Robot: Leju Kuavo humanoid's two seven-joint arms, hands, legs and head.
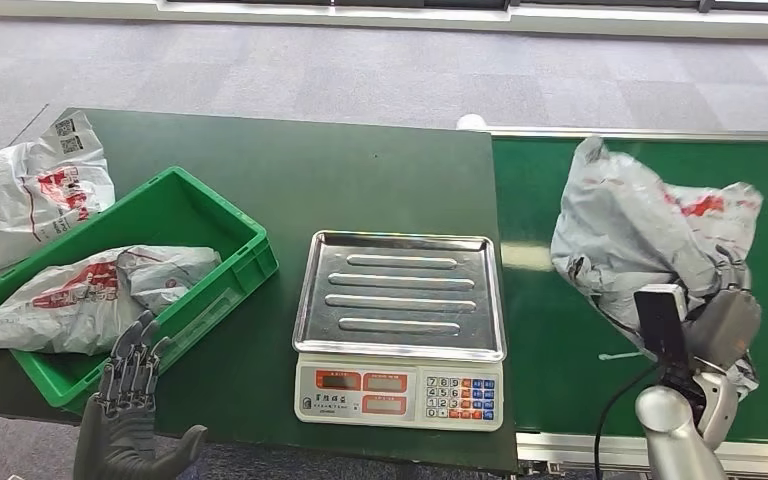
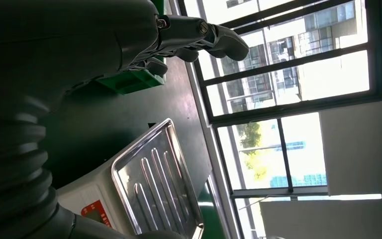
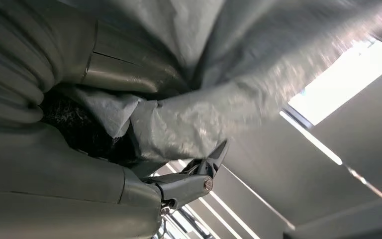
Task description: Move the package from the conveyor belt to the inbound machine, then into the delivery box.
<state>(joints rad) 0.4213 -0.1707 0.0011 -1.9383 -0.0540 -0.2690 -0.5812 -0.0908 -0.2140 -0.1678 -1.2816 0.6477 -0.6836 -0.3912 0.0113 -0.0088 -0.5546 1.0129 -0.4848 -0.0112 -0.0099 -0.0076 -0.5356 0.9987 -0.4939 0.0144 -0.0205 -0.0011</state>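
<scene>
Gripping a crumpled grey package [image 1: 640, 225] from its near side, the right hand [image 1: 722, 325] sits over the green conveyor belt [image 1: 550, 340]; in the right wrist view the grey plastic [image 3: 214, 109] is bunched against the palm and wrapped over the thumb and fingers [image 3: 186, 186], so the hold is plain. Whether the package rests on the belt or is raised off it cannot be told from these views. The package bears red printing near its far end, and a black camera block on the wrist hides part of its near edge. Just to the left of the belt, on the dark green bench [image 1: 290, 170], stands a weighing scale [image 1: 400, 340] with a bare steel tray on top and a keypad and red-framed displays along its front; the left wrist view shows the same ribbed tray [image 2: 154, 184]. Left of the scale, turned at an angle, is a green plastic box [image 1: 222, 262] with another grey and red package [image 1: 90, 290] lying inside it. The left hand [image 1: 130, 400] hangs at the near edge of the bench beside the box's near corner, fingers spread and holding nothing, with its fingertips just before the box rim. More grey mail bags [image 1: 30, 185] lie on the bench beyond the box at the far left.
</scene>
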